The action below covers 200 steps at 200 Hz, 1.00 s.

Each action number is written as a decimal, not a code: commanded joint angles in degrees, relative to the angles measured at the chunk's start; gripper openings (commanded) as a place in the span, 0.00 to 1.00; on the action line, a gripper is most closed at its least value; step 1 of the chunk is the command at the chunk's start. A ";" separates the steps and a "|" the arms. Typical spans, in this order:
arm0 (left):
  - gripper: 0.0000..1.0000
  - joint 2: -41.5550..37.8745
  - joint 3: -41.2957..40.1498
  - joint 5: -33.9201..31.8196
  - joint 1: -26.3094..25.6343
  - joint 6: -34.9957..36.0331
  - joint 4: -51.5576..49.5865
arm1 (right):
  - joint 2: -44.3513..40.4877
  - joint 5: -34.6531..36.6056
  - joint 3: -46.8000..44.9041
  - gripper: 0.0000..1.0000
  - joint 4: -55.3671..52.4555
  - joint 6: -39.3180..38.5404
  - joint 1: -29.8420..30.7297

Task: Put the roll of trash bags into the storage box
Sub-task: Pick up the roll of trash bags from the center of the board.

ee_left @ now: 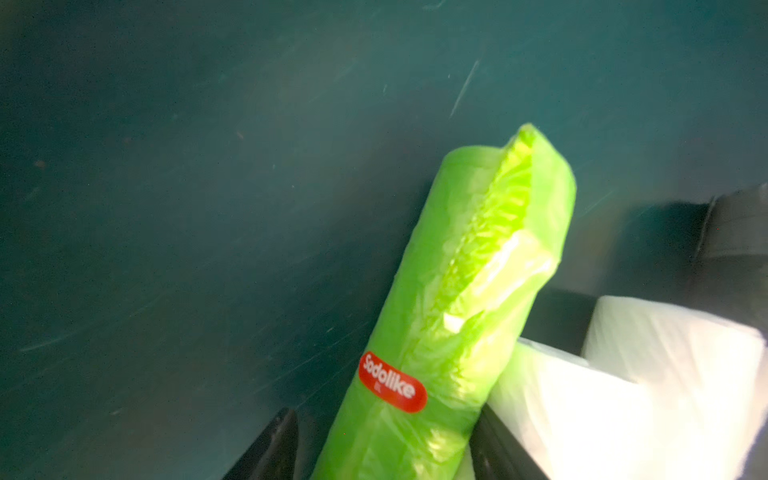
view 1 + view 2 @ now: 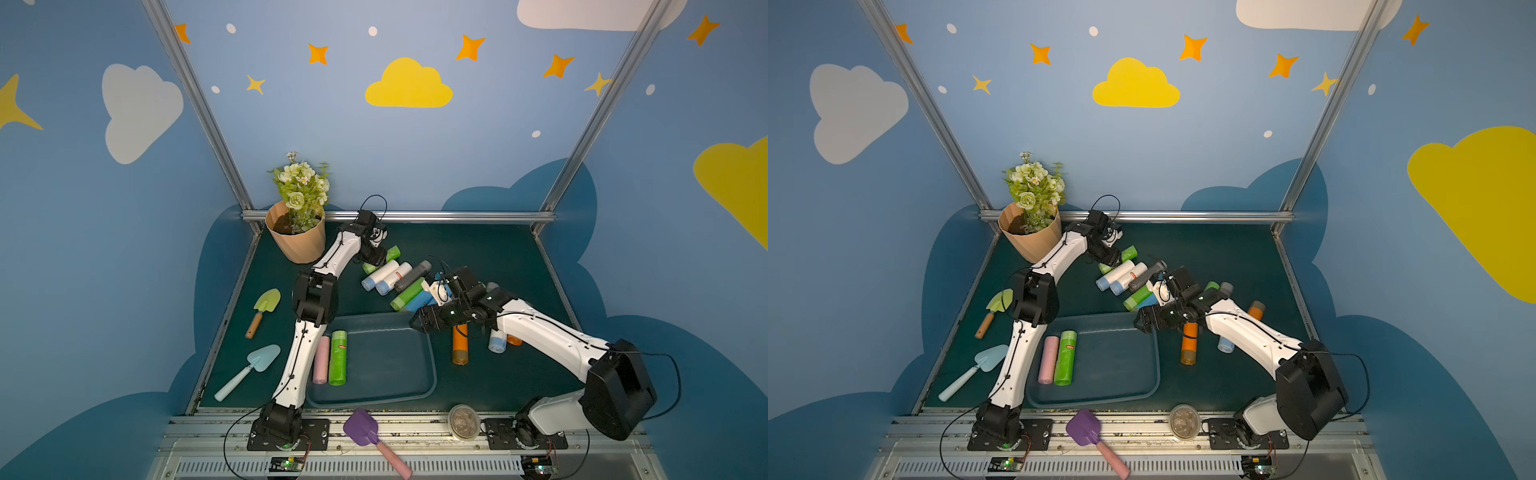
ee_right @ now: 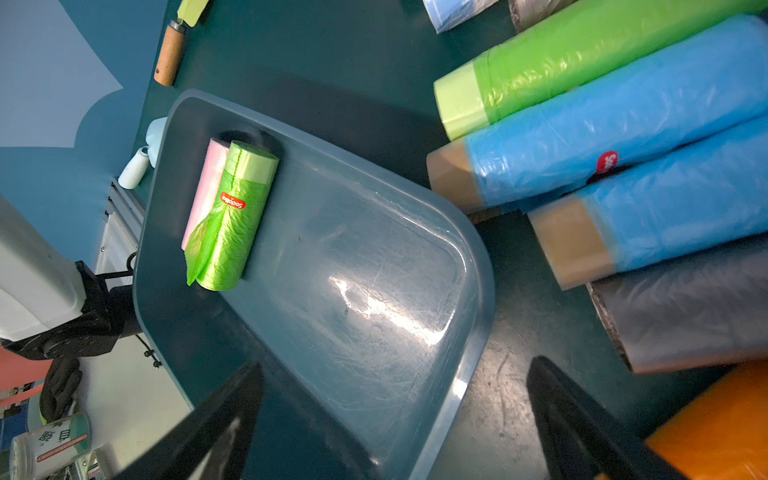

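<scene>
Two rolls stored, a third straddled.
In a top view, the storage box (image 2: 386,365) holds two rolls, one pink roll (image 2: 321,360) and one green roll (image 2: 338,357); three trowels (image 2: 266,301) (image 2: 262,359) (image 2: 360,426) lie around it. In the left wrist view, the left claw (image 1: 386,415) sits half-open astride one roll of trash bags (image 1: 469,270) on the worktop (image 1: 208,208), one finger clear of it. In the right wrist view, the right claw (image 3: 395,365) hangs wide open and empty over the box's corner.

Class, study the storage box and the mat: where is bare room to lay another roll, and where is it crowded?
Free: the storage box floor from the green roll across to the rim near the right gripper. Bare mat lies beyond the pile of rolls. Crowded: that pile.
</scene>
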 commanded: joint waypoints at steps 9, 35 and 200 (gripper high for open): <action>0.61 1.67 2.03 0.64 -0.02 -1.39 -4.40 | -0.93 -0.75 0.51 0.97 0.01 -0.16 -0.21; 0.56 1.66 2.03 -1.04 0.03 -2.59 -4.48 | -0.93 -1.27 0.51 0.97 0.11 -0.07 -0.21; 0.33 -14.26 -17.52 -9.88 4.25 -12.84 7.61 | -1.20 -4.01 1.20 0.97 1.16 0.98 0.14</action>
